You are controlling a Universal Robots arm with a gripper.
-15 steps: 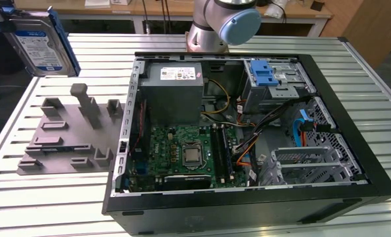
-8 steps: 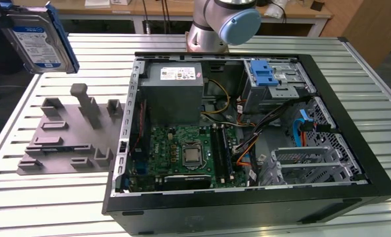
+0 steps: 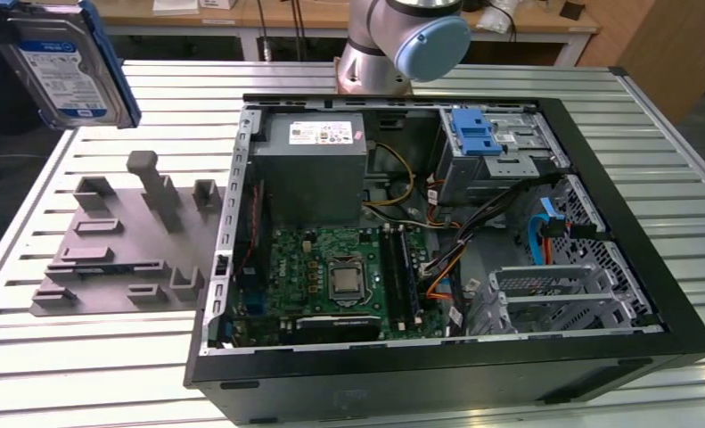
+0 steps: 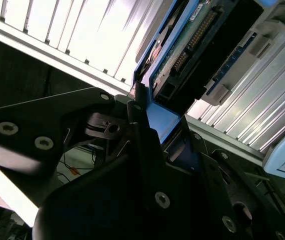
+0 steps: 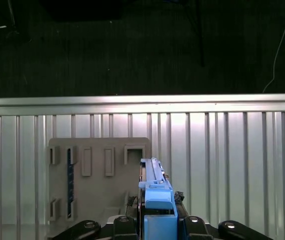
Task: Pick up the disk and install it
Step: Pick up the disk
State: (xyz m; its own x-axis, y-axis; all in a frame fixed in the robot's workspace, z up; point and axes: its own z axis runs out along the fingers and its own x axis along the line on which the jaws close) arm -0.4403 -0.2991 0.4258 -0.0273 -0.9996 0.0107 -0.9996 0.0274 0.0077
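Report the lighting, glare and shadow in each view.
Exterior view: even light, the inside of the computer case is readable, and the disk is cut by the frame edge. Second wrist view: table slats glare white behind the disk, and the gripper body is in dark shadow. First wrist view: the slats gleam and the background beyond them is nearly black.

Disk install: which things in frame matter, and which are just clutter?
Job: disk, clamped in the gripper; open computer case, likely where it goes.
Lying about: grey slotted fixture plate on the table; power-supply box and motherboard inside the case.
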